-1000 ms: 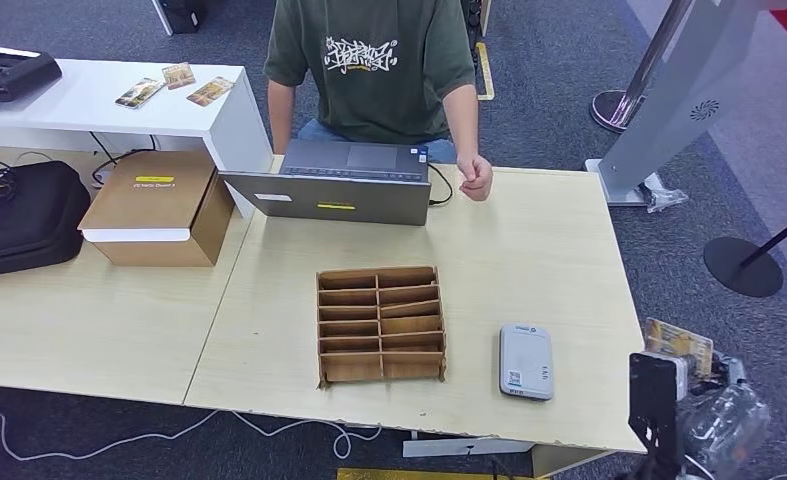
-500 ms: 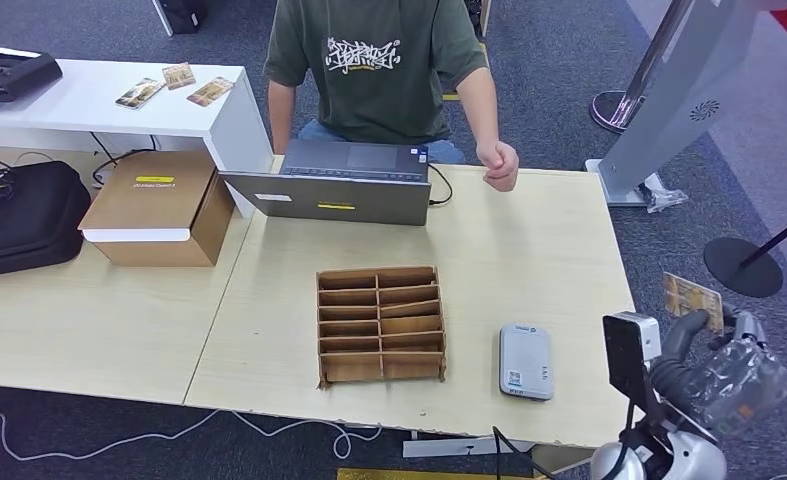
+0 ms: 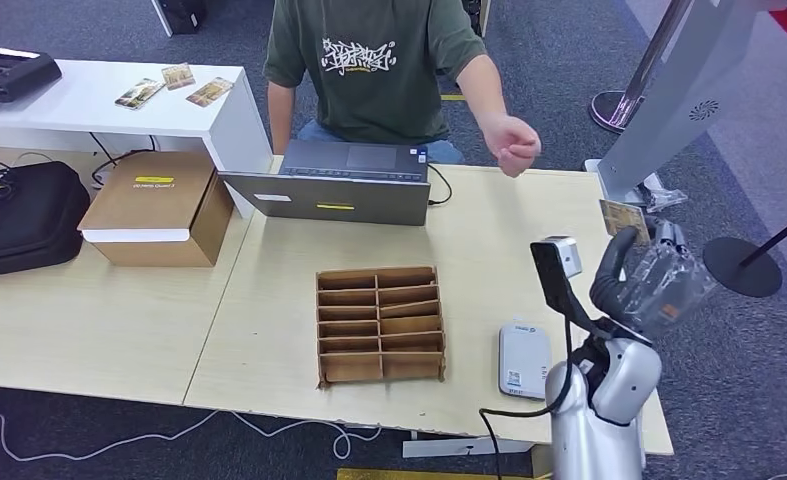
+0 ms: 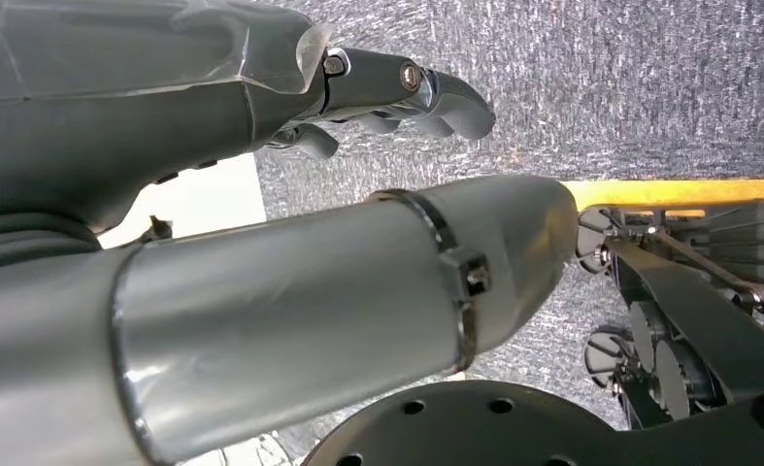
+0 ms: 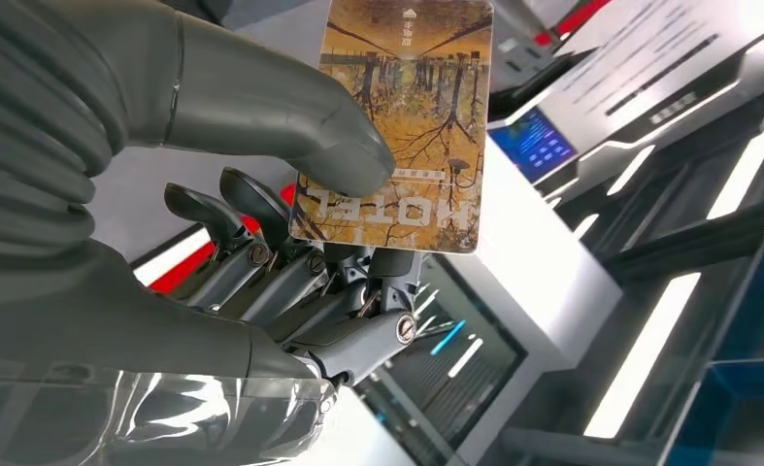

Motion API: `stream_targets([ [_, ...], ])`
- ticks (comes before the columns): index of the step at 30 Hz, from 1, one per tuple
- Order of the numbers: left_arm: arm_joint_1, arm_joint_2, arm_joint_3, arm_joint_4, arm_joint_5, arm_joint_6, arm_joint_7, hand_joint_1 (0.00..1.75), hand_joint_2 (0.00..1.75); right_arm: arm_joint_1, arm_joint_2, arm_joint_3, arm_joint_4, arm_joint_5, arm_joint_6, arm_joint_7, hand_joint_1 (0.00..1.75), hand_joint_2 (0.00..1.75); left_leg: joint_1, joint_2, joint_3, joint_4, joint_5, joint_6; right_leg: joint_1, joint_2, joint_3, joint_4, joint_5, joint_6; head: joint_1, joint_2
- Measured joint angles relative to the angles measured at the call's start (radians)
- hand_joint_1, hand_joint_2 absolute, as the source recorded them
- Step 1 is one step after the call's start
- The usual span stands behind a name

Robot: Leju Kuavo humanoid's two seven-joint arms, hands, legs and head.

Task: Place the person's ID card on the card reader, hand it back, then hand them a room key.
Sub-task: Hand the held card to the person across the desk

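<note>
My right hand (image 3: 656, 272) is raised over the table's right edge and pinches a brown hotel room key card (image 3: 624, 217) between thumb and fingers. In the right wrist view the card (image 5: 402, 116) reads "HOTEL", with the thumb (image 5: 290, 121) pressed on its face. The person's hand (image 3: 510, 146) hovers, loosely closed, above the far edge of the table (image 3: 529, 240), apart from the card. The grey card reader (image 3: 525, 360) lies near the front edge with nothing on it. My left hand (image 4: 213, 116) hangs over the carpet, fingers apart, holding nothing.
A wooden slotted organizer (image 3: 380, 322) stands mid-table, left of the reader. An open laptop (image 3: 344, 182) sits in front of the person. A cardboard box (image 3: 157, 206) and a black bag (image 3: 19, 215) are at the left. A kiosk stand (image 3: 669, 90) rises at the right.
My right hand has risen with the key card from low beside the table's right edge, up and forward toward the person. The person's hand has lifted off the table and moved right.
</note>
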Motion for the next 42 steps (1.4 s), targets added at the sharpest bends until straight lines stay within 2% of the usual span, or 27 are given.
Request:
stream_targets([
  [4,0.000,0.007,0.000,0.000,-0.014,-0.005,-0.002,0.00,0.00,-0.123,-0.023,0.057,0.131,0.041,0.000,0.023,1.75,1.75,0.000,0.000,0.000,0.000,0.000,0.000,0.000,0.000,0.000,0.000,0.000,0.000,0.000,0.000],
  [12,0.001,0.013,0.000,0.000,-0.029,-0.010,-0.002,0.00,0.00,-0.239,-0.041,0.116,0.262,0.059,0.000,0.035,1.75,1.75,0.000,0.001,0.000,0.000,0.000,0.000,0.000,0.001,0.000,0.000,0.000,0.000,0.000,0.000],
  [21,0.000,0.026,0.000,-0.001,-0.095,-0.015,0.002,0.00,0.00,-0.502,-0.051,0.226,0.567,0.099,0.000,0.124,1.75,1.75,0.000,0.002,0.000,0.000,0.001,0.000,0.000,0.002,-0.001,0.001,0.001,0.000,0.000,0.000],
  [26,-0.001,0.030,0.000,-0.003,-0.109,-0.015,0.002,0.00,0.00,-0.610,-0.052,0.302,0.710,0.099,0.000,0.173,1.75,1.75,0.000,0.001,0.005,0.000,0.002,-0.001,0.000,0.001,-0.001,0.002,0.001,0.000,0.000,0.000],
  [35,-0.003,0.032,0.000,-0.009,-0.141,-0.012,0.012,0.00,0.00,-0.744,-0.052,0.444,0.921,0.099,0.000,0.265,1.75,1.75,0.000,0.001,0.006,0.001,0.002,-0.001,0.000,0.001,-0.001,0.002,0.002,0.000,0.000,0.000],
  [42,-0.005,0.032,0.000,-0.010,-0.151,-0.010,0.015,0.00,0.00,-0.811,-0.051,0.513,1.033,0.099,-0.001,0.280,1.75,1.75,0.000,0.000,0.006,0.001,0.002,-0.001,0.000,0.001,-0.001,0.002,0.002,0.000,0.000,0.000],
])
